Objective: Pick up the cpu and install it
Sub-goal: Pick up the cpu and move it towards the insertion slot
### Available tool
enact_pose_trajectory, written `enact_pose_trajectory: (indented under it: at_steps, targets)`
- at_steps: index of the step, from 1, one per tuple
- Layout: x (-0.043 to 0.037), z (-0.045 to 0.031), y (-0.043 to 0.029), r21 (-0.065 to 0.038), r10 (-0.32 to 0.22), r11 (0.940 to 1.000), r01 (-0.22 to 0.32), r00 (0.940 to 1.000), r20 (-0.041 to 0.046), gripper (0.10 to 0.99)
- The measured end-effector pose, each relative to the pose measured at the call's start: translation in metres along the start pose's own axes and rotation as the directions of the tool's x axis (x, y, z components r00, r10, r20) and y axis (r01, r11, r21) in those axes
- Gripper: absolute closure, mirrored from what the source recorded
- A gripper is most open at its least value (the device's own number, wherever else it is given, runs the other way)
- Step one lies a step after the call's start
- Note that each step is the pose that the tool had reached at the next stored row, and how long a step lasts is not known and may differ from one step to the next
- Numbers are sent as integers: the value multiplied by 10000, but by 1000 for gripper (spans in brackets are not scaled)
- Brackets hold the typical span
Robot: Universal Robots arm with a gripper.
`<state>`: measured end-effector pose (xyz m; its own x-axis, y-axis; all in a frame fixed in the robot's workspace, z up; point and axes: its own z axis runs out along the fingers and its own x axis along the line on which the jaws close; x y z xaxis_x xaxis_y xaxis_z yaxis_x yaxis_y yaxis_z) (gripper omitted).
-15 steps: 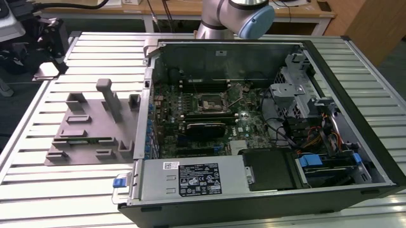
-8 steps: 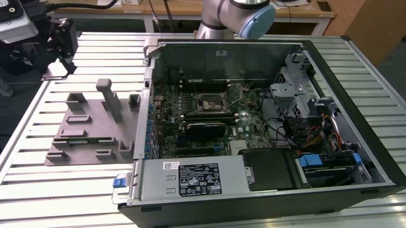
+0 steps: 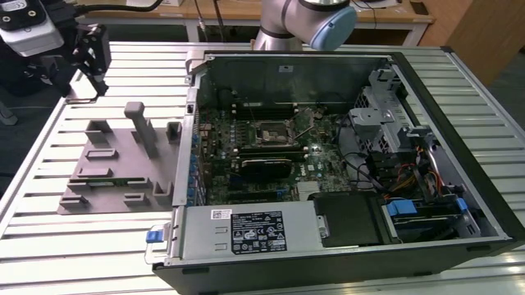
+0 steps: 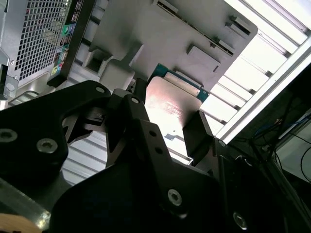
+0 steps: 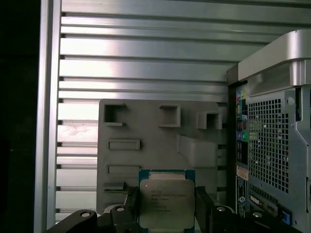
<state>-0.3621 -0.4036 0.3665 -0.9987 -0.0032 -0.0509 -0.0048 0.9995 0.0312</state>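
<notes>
The cpu (image 5: 166, 201) is a flat square chip with a shiny silver-grey top and a thin green rim. It sits between the two black fingers (image 5: 129, 206) of my gripper (image 5: 166, 216), held by its opposite edges. In the second wrist view the cpu (image 4: 170, 102) glints between the same fingers (image 4: 197, 131), above the grey parts holder (image 4: 194, 34). In the exterior view my gripper (image 3: 97, 86) hangs over the far corner of the table on the exterior view's left, well away from the black socket (image 3: 267, 132) on the green motherboard (image 3: 246, 184).
An open computer case (image 3: 410, 74) fills the table's middle and the exterior view's right, with a drive cage (image 3: 382, 123), cables and a power supply (image 3: 246, 230) inside. The grey parts holder (image 3: 115, 166) with upright posts lies beside it. The slatted table (image 3: 49, 246) ends close by.
</notes>
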Motion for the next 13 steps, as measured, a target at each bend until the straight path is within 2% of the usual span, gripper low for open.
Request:
enact_pose_trajectory:
  at_steps: [13]
  targets:
    - [-233, 11, -4, 1, 1, 10000, -1, 10000, -42, 541]
